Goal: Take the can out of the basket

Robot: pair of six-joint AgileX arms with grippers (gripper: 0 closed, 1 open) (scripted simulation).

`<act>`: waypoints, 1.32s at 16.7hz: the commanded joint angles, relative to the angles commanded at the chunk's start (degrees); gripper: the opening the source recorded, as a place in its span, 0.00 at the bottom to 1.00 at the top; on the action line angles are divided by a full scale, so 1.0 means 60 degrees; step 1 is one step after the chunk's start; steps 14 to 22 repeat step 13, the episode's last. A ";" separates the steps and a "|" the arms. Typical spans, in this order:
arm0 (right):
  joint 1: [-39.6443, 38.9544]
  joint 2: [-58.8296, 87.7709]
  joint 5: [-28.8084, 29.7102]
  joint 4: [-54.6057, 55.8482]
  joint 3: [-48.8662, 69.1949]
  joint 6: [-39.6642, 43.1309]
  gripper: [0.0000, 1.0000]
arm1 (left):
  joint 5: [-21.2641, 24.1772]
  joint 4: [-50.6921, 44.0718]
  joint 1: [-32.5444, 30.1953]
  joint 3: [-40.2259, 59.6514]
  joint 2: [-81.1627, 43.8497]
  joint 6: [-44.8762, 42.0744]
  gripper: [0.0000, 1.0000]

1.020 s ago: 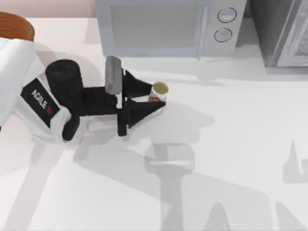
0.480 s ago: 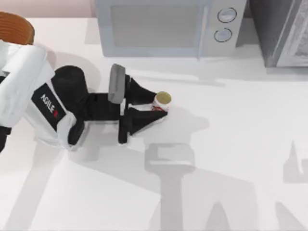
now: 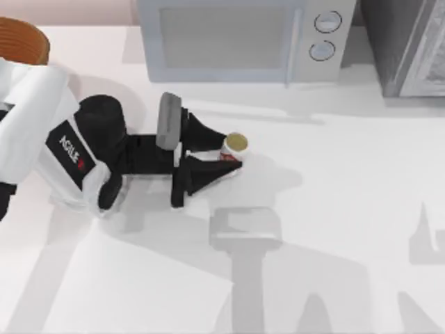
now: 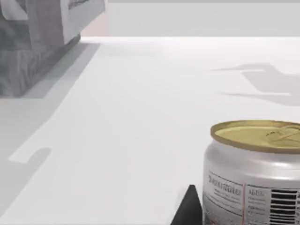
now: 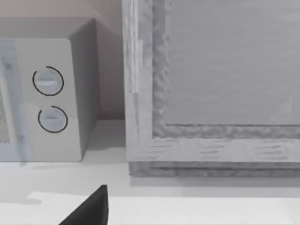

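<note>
Left end effector [image 3: 224, 149] low over the counter [image 3: 334, 209], in front of the microwave [image 3: 240, 38] and a little toward its left half, fingers closed on the can [image 3: 233, 148], which stands upright between them. Against one second ago: arm and can moved further from the basket [image 3: 22, 40] and slightly toward the near edge; against half a second ago: almost no shift, so travel seemingly finished. Can well apart from the basket, which sits at the far left corner, left of the microwave. Extraction itself judged done; what remains looks like setting down and release. From the left wrist view, can base probably on or just above the counter, though contact hard to confirm there, since the bottom of the can lies out of frame.

Around the microwave: a grey ribbed cabinet [image 3: 407, 45] immediately to its right, two round dials [image 3: 327, 35] on its right panel. Open counter in front of the microwave on all sides of the can, nothing in the way of a release or a straight withdrawal. Right end effector [image 5: 89, 208] parked facing the microwave's dial side and the cabinet; grip state impossible to tell.
</note>
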State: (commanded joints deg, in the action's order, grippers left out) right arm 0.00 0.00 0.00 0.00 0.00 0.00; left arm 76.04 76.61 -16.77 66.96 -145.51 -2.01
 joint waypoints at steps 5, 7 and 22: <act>0.0000 0.0000 0.0000 0.0000 0.0000 0.0000 1.00 | 0.0000 0.0000 0.0000 0.0000 0.0000 0.0000 0.83; 0.0000 0.0000 0.0000 0.0000 0.0000 0.0000 1.00 | 0.0000 0.0000 0.0000 0.0000 0.0000 0.0000 0.98; 0.0000 0.0000 0.0000 0.0000 0.0000 0.0000 1.00 | 0.0000 0.0000 0.0000 0.0000 0.0000 0.0000 1.00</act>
